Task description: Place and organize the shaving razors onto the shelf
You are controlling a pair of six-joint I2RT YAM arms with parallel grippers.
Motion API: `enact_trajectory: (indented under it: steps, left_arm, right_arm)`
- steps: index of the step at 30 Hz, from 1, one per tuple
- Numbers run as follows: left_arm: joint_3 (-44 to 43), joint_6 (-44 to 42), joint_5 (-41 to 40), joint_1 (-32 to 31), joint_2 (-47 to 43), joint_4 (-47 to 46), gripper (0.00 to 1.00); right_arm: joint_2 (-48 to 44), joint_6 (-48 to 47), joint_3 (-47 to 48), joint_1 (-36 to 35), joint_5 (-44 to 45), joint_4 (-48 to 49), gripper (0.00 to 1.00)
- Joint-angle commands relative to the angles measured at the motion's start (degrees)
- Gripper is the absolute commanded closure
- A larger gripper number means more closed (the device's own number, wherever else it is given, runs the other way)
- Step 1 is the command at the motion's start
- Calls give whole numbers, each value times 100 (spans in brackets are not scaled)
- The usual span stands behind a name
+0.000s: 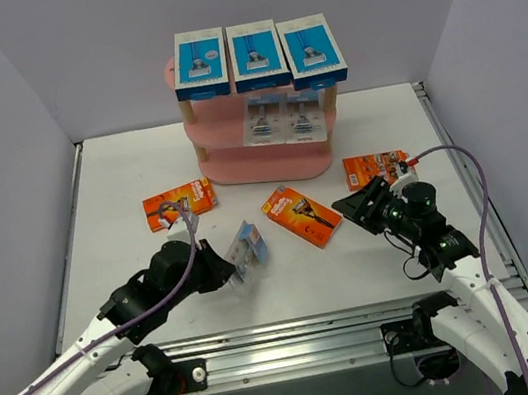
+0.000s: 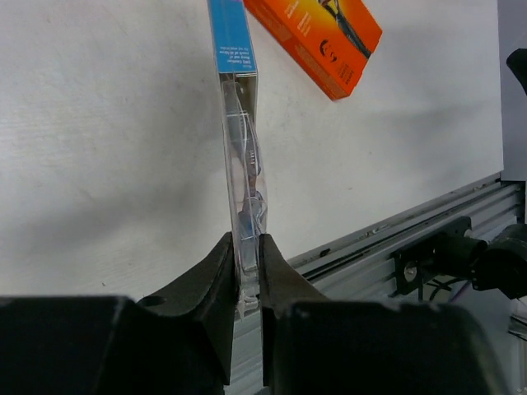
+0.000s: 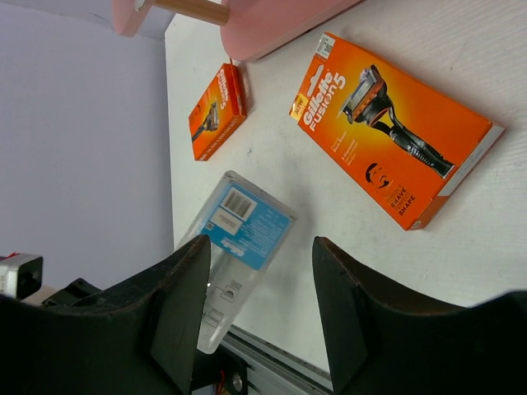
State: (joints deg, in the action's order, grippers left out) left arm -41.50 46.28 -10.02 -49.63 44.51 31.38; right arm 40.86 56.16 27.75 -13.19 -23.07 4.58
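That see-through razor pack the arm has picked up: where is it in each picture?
Top view: the clear pack is lower centre-left.
Left wrist: the clear pack is at centre, edge-on, running from bottom to top.
Right wrist: the clear pack is lower left of centre, blue label showing.
Shared landmark: the middle orange pack, lying close beside it in all three.

The orange pack (image 3: 395, 132) reads "Gillette FUSION5", w/ big "5" logo. Barcode on blister pack (image 3: 243, 234); other print illegible.
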Motion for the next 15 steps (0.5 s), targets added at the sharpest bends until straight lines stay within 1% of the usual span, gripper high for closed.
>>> enact_trajectory:
  steps: [1, 4, 8, 10, 11, 13, 15]
  left_arm:
    - [334, 654, 1001, 295, -13, -939, 98]
    - [598, 847, 1519, 541, 40, -1229, 98]
    - [906, 953, 1670, 796, -21, -1353, 98]
    - [1073, 935, 1653, 910, -109, -1353, 95]
    - [1126, 918, 1626, 946, -135, -1310, 88]
    - [1231, 865, 1539, 1051, -188, -1231, 79]
    - [1240, 751, 1398, 1113, -180, -1038, 63]
  right_arm:
    - [-140, 35, -85, -43, 57, 254, 52]
    - [-201, 35, -182, -43, 57, 245, 52]
    - [-280, 18, -296, -43, 92, 227, 52]
    - [-298, 26, -349, -43, 92, 245, 51]
    - [-289, 18, -366, -43, 83, 271, 52]
    - [-254, 9, -393, -43, 57, 298, 51]
    - [-237, 0, -410, -43, 40, 333, 51]
